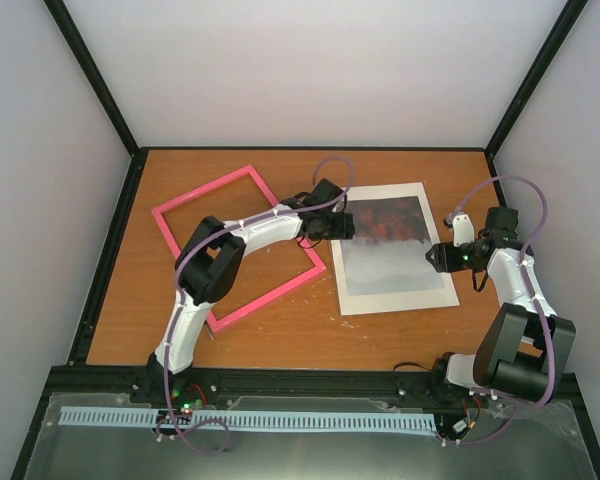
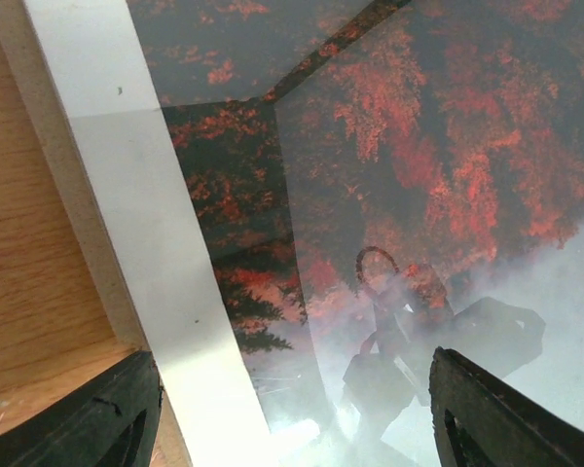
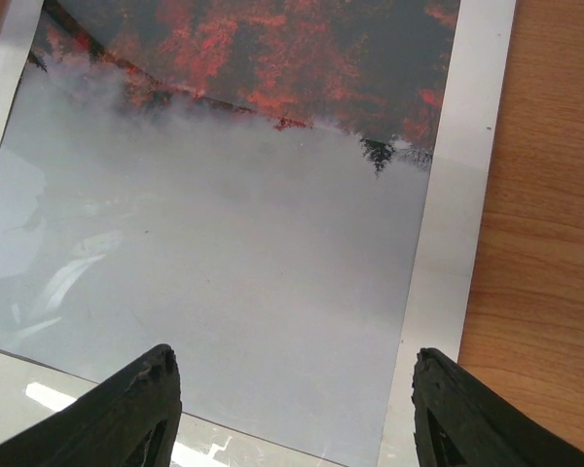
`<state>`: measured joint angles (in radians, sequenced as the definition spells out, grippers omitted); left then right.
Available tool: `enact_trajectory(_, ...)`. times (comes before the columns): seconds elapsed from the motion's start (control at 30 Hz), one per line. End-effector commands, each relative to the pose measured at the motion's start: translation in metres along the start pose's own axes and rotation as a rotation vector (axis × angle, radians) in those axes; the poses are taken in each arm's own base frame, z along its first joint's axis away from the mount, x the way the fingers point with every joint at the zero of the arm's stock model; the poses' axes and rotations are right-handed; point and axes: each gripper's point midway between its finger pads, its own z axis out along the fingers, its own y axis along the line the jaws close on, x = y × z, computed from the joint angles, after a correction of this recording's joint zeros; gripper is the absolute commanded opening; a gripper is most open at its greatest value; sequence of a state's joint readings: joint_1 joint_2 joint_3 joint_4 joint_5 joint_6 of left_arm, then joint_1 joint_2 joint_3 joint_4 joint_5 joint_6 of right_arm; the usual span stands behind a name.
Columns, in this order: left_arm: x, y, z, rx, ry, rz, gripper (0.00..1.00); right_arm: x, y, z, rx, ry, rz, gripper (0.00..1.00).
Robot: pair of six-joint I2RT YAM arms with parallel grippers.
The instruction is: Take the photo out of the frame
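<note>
Lying flat on the counter [image 1: 280,335], the photo [image 1: 395,255] sits outside the frame [image 1: 200,188], just right of it. Left wrist view: left end effector [image 2: 292,389] released, jaws spread over the dark red half. Right wrist view: right end effector [image 3: 292,389] released, spread over the pale half.

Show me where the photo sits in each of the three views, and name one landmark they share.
Top external: the photo lies flat right of centre, right of the pink frame.
Left wrist: it fills most of the picture, dark red part uppermost.
Right wrist: it fills most of the picture, pale grey part in the middle.
Shared landmark: the line where dark red meets pale grey.
</note>
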<state>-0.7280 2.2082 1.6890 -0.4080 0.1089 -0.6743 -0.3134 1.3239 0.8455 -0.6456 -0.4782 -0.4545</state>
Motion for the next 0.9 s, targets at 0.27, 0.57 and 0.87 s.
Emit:
enact_trajectory(0.27, -0.011, 0.008, 0.005, -0.050, -0.020, -0.041, 0.75, 0.001, -0.002, 0.005, 0.003, 0.003, 0.003, 0.64)
enact_trajectory(0.57, -0.008, 0.000, 0.014, -0.001, -0.003, -0.044, 0.75, 0.004, -0.001, 0.008, -0.008, 0.015, 0.009, 0.64)
enact_trajectory(0.87, -0.008, -0.007, 0.018, 0.035, 0.001, -0.034, 0.75, 0.005, -0.002, 0.010, -0.013, 0.022, 0.013, 0.64)
